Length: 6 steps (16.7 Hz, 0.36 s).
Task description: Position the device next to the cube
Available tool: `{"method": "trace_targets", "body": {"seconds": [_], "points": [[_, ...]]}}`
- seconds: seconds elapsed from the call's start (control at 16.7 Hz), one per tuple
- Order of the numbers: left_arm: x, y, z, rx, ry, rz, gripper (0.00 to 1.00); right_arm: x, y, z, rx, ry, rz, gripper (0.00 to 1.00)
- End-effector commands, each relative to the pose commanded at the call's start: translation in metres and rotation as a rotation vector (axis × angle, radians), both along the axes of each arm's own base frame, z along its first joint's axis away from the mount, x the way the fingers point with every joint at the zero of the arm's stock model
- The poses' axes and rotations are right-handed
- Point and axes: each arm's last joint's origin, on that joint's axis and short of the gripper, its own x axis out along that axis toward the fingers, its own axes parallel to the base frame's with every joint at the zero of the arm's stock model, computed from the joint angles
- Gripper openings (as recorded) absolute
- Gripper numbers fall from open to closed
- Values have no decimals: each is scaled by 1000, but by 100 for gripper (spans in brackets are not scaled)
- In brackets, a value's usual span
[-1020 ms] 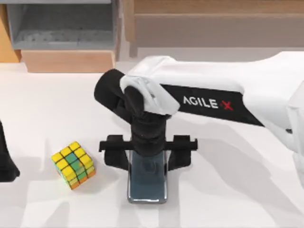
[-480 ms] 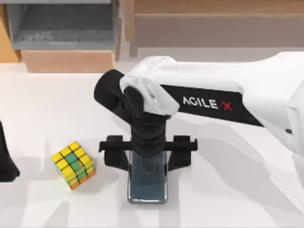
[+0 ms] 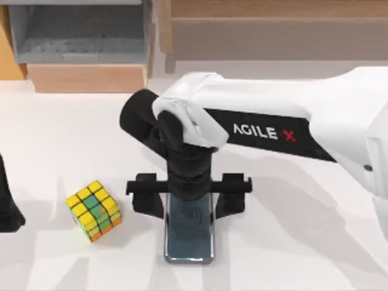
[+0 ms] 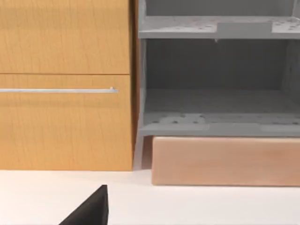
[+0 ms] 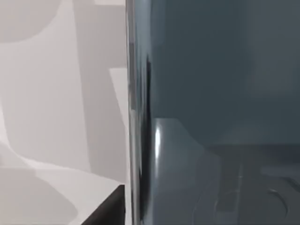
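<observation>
Teal-grey glass with a silver rim, rounded corners and a faint round mark: so looks the device, a flat long smartphone, longer than the cube. It lies on the white table a little below the middle of the top view, its long side running from 12 to 6 o'clock.

Compared with one second ago, almost nothing has changed. The phone's lower end sits a very little further toward 6 o'clock, and the right arm's wrist has turned only slightly. The right gripper stays over the phone's upper end, one finger on each long edge, closed against the rim as far as I can judge; in the right wrist view the glossy face is very close to the camera.

The cube stands at 9 o'clock from the phone, apart from it with bare table between, and it has not moved. I think the carrying toward the cube is only beginning.

The left gripper is parked at the table's left edge; I cannot tell about its fingers.
</observation>
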Motion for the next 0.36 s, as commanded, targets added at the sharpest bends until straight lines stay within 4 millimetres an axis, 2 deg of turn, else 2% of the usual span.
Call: {"method": "trace_targets", "body": {"seconds": [0.36], "points": [[0,0,0,0,0,0,100,0,0,0,0,0,0,100]]}}
